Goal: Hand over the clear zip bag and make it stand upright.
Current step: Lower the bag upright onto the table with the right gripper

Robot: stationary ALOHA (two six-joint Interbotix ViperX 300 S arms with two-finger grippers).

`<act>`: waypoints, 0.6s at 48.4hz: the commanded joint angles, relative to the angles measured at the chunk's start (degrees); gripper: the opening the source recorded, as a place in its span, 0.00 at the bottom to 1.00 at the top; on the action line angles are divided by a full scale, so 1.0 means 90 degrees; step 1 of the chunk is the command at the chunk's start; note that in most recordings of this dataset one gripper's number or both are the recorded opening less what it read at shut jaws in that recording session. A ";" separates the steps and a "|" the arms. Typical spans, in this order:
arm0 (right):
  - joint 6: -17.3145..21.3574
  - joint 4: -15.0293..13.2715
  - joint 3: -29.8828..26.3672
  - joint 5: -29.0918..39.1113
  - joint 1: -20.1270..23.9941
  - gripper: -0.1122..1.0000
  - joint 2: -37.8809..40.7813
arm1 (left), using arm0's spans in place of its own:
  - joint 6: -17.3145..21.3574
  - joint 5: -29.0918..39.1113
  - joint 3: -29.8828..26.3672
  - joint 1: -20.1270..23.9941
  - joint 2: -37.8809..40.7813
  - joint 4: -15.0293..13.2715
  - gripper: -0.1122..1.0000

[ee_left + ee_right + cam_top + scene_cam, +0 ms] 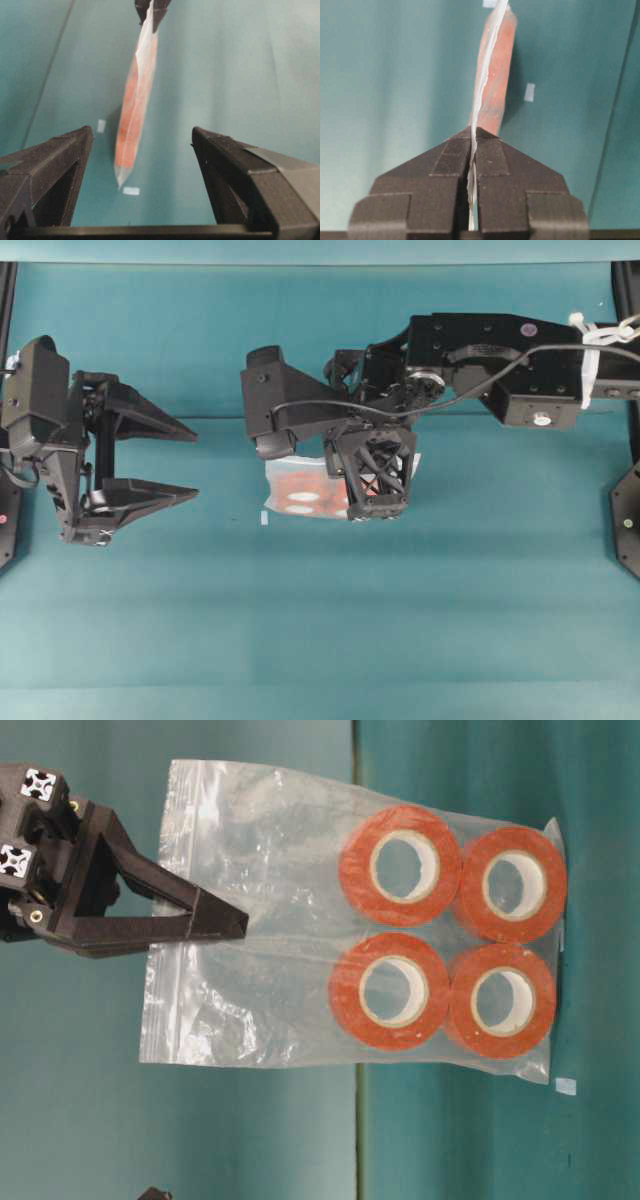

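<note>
Right hand (471, 150), jaws pressed together on the upper portion of the clear zip bag (350, 920), below the zip strip (165, 910); the film passes edge-on between the two fingers (492, 160) in the right wrist view. The bag hangs from this hand above the teal table (300, 640); whether its lower edge touches the table cannot be told. Four orange rolls (400, 865) with white cores fill the end of the bag farthest from the right hand, arranged two by two and touching one another. In the table-level view, which is turned sideways, the gripping fingers enter from the zip side and meet on the empty clear part of the bag, apart from the rolls.

Left hand (190, 462), jaws spread wide and holding nothing. It stands well apart from the bag and points toward it; in the left wrist view the bag (135, 100) hangs edge-on ahead of the gap between the two fingers (225, 165), nearer the left finger's side.

Two small pale scraps (131, 190) lie on the table beneath and beside the bag.
</note>
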 commanded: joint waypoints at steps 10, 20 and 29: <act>-0.0361 0.0010 -0.0195 0.0010 0.0078 0.11 -0.0098 | -0.0010 -0.0029 -0.0059 0.0029 -0.0029 0.0010 0.88; -0.0469 0.0020 -0.0195 0.0000 0.0146 0.11 -0.0078 | 0.0000 -0.0029 -0.0059 0.0049 0.0000 0.0010 0.88; -0.0420 0.0010 -0.0186 -0.0029 0.0156 0.11 -0.0078 | 0.0000 -0.0029 -0.0059 0.0068 0.0049 0.0020 0.88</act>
